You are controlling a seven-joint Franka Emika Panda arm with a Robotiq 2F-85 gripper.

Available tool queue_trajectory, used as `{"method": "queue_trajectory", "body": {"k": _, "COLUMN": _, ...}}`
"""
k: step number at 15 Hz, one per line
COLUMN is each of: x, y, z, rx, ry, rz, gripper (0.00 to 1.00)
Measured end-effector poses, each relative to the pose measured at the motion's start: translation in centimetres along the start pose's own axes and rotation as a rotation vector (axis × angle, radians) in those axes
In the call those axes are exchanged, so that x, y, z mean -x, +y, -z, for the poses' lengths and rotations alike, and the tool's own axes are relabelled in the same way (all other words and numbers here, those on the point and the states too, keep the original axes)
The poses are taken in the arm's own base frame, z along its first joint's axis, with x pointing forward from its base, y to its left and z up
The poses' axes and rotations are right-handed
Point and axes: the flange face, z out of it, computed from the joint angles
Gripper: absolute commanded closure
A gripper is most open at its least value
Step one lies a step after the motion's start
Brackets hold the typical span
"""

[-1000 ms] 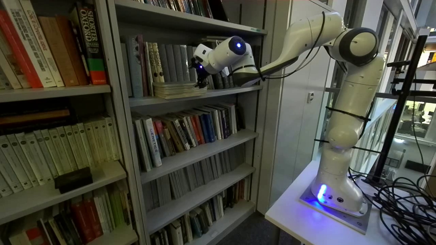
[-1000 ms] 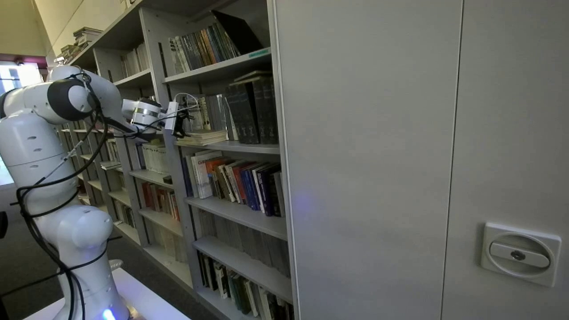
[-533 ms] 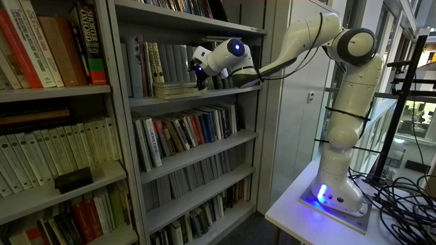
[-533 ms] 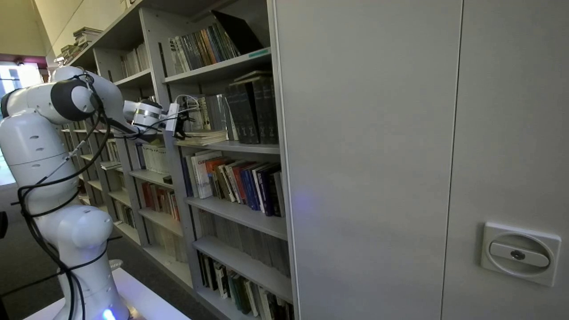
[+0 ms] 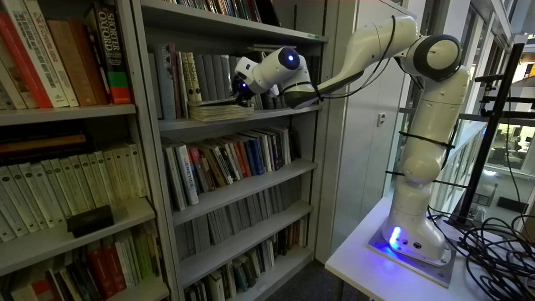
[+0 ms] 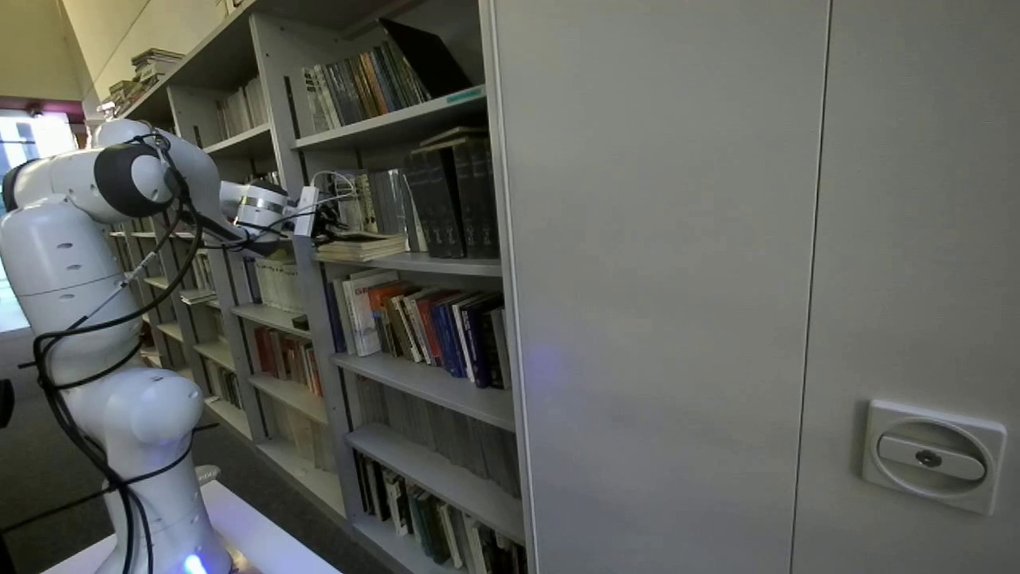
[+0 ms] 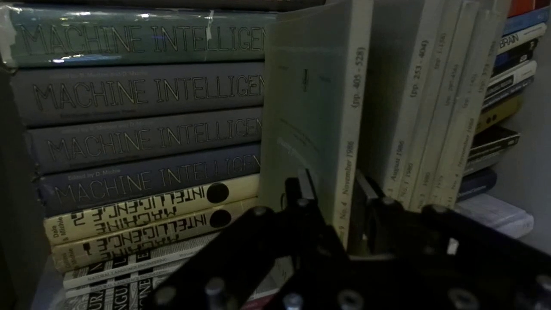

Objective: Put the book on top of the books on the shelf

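Note:
The book, a thin pale journal, lies on a flat stack of similar ones; in the wrist view, turned sideways, its spine reads November 1986. Its spine edge is raised, leaving a dark wedge above the stack. My gripper stands partly closed around that edge: one finger by the cover, the opposite finger partly behind the spine, underneath. The jaws stand wider than the book is thick, so nothing looks clamped. Upright books, several grey-spined, stand behind the stack on the grey shelf.
Another shelf board runs overhead, above my wrist. Dark upright volumes fill the end of the same board, with flat books lying on them. The bookcase upright borders the shelf. Below it is a fuller row of books.
My fingers have come much closer together around the top book. Its edge at my gripper has risen off the stack. The arm itself has shifted only slightly.

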Motion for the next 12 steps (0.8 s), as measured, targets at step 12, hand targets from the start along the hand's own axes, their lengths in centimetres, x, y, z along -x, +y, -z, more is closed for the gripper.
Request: {"method": "queue_trajectory", "body": {"k": 12, "x": -0.4, "y": -0.1, "z": 2.4, "rx": 0.014, "ry": 0.017, "rz": 0.001, "gripper": 0.97}}
